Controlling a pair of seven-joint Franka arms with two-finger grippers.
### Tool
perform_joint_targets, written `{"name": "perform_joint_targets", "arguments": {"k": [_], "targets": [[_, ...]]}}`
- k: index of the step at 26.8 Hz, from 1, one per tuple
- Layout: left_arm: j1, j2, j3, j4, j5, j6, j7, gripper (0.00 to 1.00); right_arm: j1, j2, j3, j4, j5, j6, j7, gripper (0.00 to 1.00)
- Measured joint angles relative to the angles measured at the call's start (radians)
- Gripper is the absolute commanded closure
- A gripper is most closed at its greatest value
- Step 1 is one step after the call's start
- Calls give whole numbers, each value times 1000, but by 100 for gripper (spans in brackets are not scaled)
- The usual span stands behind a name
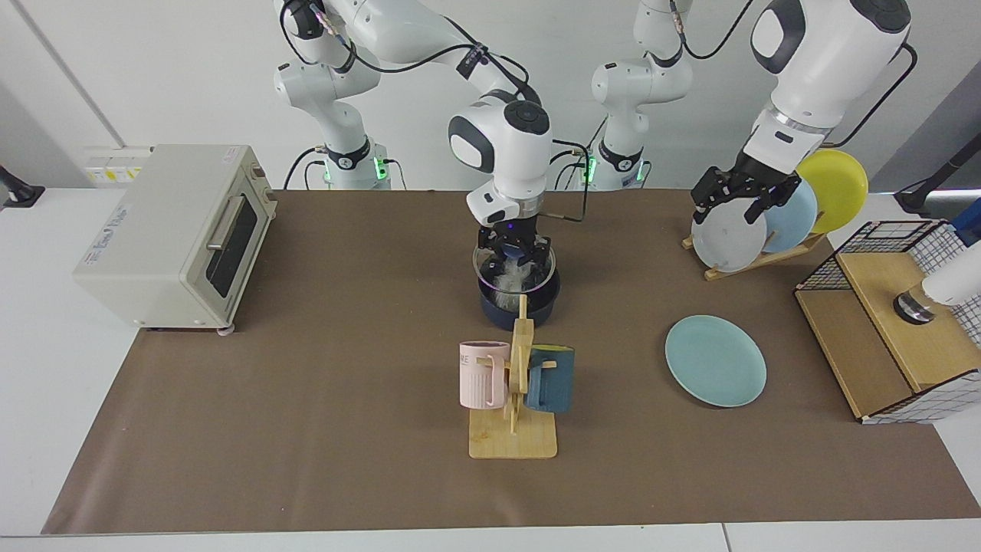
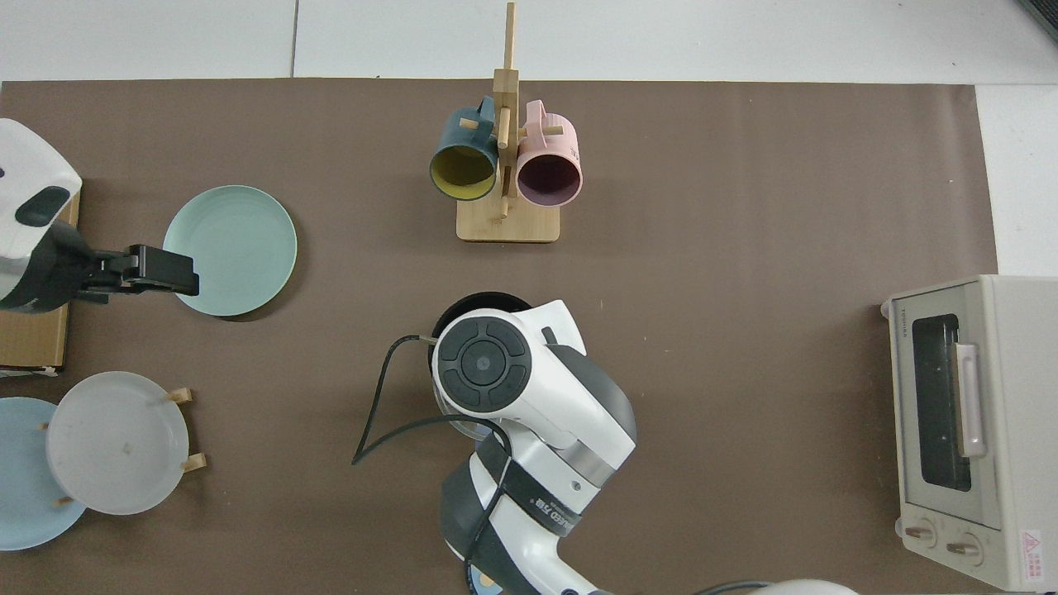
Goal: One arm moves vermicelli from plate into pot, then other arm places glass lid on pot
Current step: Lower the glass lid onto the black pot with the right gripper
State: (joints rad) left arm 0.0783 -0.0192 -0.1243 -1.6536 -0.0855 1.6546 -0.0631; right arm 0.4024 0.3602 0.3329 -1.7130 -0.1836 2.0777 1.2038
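— What do we see at the middle of the brown table?

— We see the right gripper [image 1: 516,249] directly over the small dark navy saucepan [image 1: 519,300], its fingers closed on the blue knob of the round clear glass lid [image 1: 512,270]. The lid is still held a little above the pot's mouth; its metal rim does not yet touch the pot's edge. Through the glass we make out the vermicelli [image 1: 509,277], a loose white tuft of thin threads inside the black interior. In the top view the arm's white wrist covers nearly all of the saucepan, leaving only a dark arc of rim [image 2: 481,298].

— And the other arm?

— We find the left gripper [image 1: 740,196] waiting high up near the teal-green plate, in front of the pale grey plate [image 1: 724,238]; its fingers stand apart and hold nothing. The round flat teal-green plate [image 1: 716,361] lies bare on the table, well apart from the pot.
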Motion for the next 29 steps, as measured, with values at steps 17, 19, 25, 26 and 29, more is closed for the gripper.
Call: {"name": "perform_joint_targets", "arguments": {"k": [17, 19, 25, 26, 29], "targets": [[0, 0, -1, 0, 0, 0, 0, 0, -4, 105, -9, 103, -8, 36, 3, 81], [0, 0, -1, 0, 0, 0, 0, 0, -4, 105, -10, 105, -10, 36, 3, 81], [0, 0, -1, 0, 0, 0, 0, 0, -5, 110, -13, 115, -20, 0, 1, 80], [0, 0, -1, 0, 0, 0, 0, 0, -5, 111, -12, 119, -20, -11, 1, 80], [0, 0, -1, 0, 0, 0, 0, 0, -5, 114, -12, 130, -20, -41, 0, 79]]}}
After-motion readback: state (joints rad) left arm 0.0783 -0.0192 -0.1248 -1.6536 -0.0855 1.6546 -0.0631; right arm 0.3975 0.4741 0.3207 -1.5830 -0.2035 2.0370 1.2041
